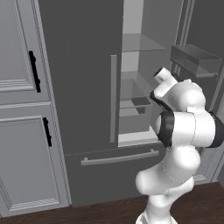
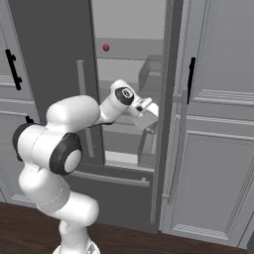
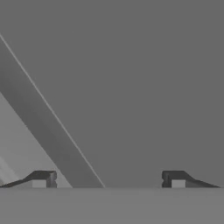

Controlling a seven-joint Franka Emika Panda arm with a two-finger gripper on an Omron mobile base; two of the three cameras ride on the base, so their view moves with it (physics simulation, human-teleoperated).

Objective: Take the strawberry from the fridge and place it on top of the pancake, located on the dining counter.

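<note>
The fridge (image 1: pixel 78 87) (image 2: pixel 49 49) stands with its left door shut and its right door swung open. The strawberry (image 2: pixel 105 47), a tiny red dot, rests on an upper shelf inside. My gripper (image 2: pixel 149 115) is at the inner side of the open right door, below and to the right of the strawberry and well apart from it. In the hand view the gripper (image 3: pixel 108 180) is open, with nothing between its fingertips (image 3: pixel 41 179), and faces a plain grey inner surface at close range. The pancake and the dining counter are out of view.
Light grey panelled cabinets (image 1: pixel 22 109) (image 2: pixel 218 124) with short black handles flank the fridge. The open door's bins (image 1: pixel 194 59) jut out to the right of my arm. Glass shelves (image 1: pixel 135 43) and the bottom drawer (image 1: pixel 113 170) lie around the arm. Dark wood floor below.
</note>
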